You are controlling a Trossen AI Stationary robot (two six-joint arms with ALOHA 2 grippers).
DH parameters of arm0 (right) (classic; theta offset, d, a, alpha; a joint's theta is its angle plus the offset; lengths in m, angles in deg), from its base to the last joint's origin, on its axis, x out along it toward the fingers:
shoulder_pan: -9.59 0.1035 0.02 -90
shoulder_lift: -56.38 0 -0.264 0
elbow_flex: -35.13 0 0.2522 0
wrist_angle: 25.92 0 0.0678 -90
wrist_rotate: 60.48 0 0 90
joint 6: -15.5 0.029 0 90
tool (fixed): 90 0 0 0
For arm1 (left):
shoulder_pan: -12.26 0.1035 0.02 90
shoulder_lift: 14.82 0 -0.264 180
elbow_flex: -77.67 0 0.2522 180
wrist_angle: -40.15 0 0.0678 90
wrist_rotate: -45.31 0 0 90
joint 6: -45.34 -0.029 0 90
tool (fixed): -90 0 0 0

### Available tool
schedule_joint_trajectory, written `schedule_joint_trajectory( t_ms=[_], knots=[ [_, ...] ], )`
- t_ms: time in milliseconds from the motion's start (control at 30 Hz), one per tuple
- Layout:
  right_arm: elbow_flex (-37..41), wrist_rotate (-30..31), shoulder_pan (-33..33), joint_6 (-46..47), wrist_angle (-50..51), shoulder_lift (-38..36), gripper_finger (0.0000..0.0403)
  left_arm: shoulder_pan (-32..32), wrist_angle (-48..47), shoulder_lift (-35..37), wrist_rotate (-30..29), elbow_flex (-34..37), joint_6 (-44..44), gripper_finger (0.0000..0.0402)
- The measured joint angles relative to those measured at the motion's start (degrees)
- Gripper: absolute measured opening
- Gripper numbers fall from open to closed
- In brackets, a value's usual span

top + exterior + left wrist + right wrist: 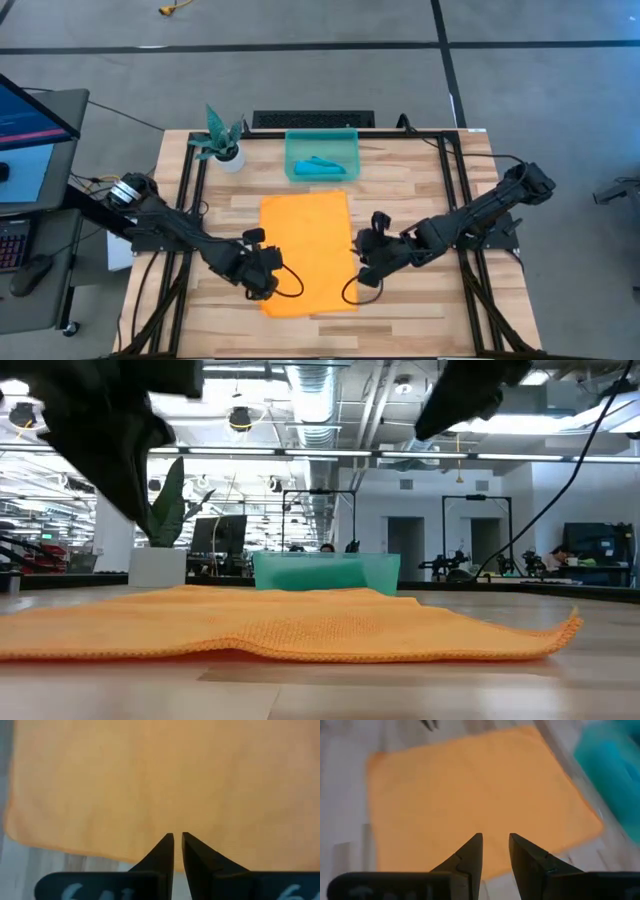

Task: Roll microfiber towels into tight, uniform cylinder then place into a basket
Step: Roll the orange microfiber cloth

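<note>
The orange-yellow microfiber towel (305, 250) lies spread flat on the wooden table, with small ripples along its near edge (290, 625). The teal-blue towel (322, 166) lies rolled inside the basket (348, 140), which stands just beyond the orange towel's far edge. My left gripper (262, 280) hovers over the towel's near left part with its fingers almost together and nothing between them (177, 836). My right gripper (365, 265) hangs open above the towel's right edge (496, 836). In the low view both stand well above the cloth.
A white pot with a teal plant (225, 145) stands at the far left, beside the basket. Black frame rails (190, 190) run along the table's left and right sides. A desk with a monitor (30, 120) stands off the table's left edge.
</note>
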Motion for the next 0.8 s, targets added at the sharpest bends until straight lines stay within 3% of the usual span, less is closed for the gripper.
schedule_joint_trajectory(
  t_ms=[267, 567, 700, 800],
  knots=[
    [0.0, -0.04, 5.34, -14.98, -10.05, 0.0, 0.012, -5.64, 9.51, 3.87, -1.73, -0.04, 0.18, 0.0029],
    [0.0, -0.09, 9.23, -20.25, -17.45, -0.01, 0.012, -8.8, 30.61, 4.01, 0.51, -0.06, -23.76, 0.0029],
    [0.0, -0.18, 9.85, -18.62, -17.14, 0.02, 0.012, -9.75, 32.89, 4.01, -3.51, -0.1, -33.06, 0.0029],
    [-0.01, -2.17, 9.78, -17.31, -17.1, 1.79, 0.012, -10.57, 30.57, 3.78, -7.54, -0.12, -33.3, 0.0029]
  ],
)
